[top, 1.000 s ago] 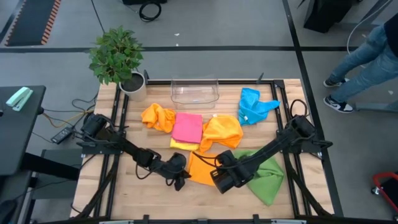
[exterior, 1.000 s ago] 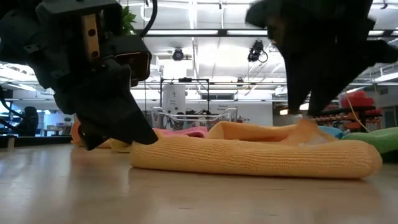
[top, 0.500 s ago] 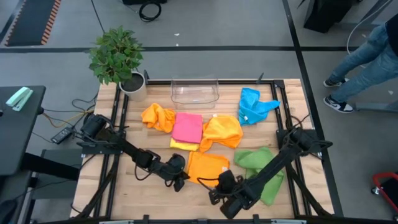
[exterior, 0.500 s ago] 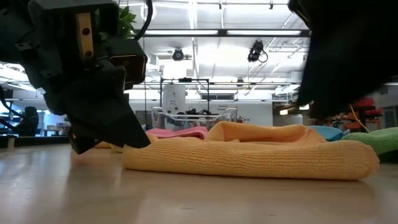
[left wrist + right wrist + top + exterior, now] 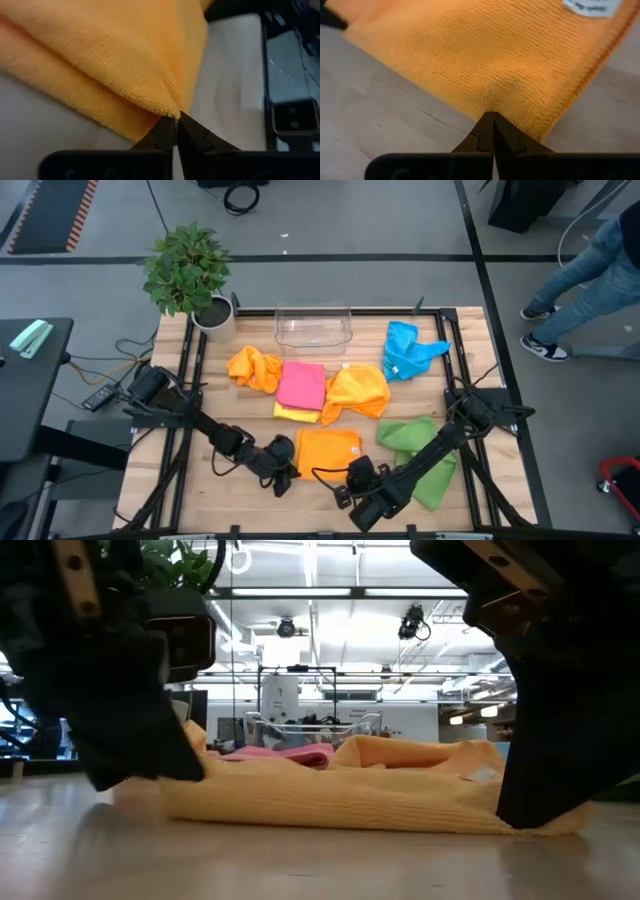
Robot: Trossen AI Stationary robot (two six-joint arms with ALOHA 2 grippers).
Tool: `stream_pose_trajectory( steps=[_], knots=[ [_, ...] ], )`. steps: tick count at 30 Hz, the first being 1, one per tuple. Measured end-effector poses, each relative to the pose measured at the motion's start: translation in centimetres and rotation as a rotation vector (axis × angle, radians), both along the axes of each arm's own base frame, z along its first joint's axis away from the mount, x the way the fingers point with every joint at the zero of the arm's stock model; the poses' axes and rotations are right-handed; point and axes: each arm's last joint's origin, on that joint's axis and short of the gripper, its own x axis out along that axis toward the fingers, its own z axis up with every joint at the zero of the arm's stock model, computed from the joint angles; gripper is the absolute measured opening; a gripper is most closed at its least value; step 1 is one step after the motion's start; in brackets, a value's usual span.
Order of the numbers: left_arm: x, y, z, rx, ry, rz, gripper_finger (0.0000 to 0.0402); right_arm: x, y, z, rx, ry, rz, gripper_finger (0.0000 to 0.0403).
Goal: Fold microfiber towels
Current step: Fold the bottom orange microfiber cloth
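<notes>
Both my left end effector (image 5: 283,477) and right end effector (image 5: 352,477) pinch the soft, light orange towel (image 5: 329,450), lower centre; corners give the surest hold.

The wooden table (image 5: 210,490) carries seven bright towels (image 5: 331,450), a clear bin (image 5: 313,329), and seemingly a potted plant (image 5: 190,275).
</notes>
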Motion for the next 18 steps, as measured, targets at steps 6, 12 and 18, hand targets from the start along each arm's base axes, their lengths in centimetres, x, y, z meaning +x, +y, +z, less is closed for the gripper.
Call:
stream_pose_trajectory(
  steps=[6,12,18],
  knots=[
    [0.2,0.4,-0.1,-0.034,0.029,-0.015,0.015,-0.3,-0.2,0.5,0.001,0.037,0.032,0.0003],
    [1.2,2.3,1.0,-0.144,0.064,-0.113,0.0248,-0.4,0.1,0.6,0.025,0.071,0.081,0.0003],
    [1.6,5.3,4.0,-0.174,0.035,-0.056,0.0266,-0.5,0.3,0.6,0.041,0.074,0.088,0.0002]
  ],
)
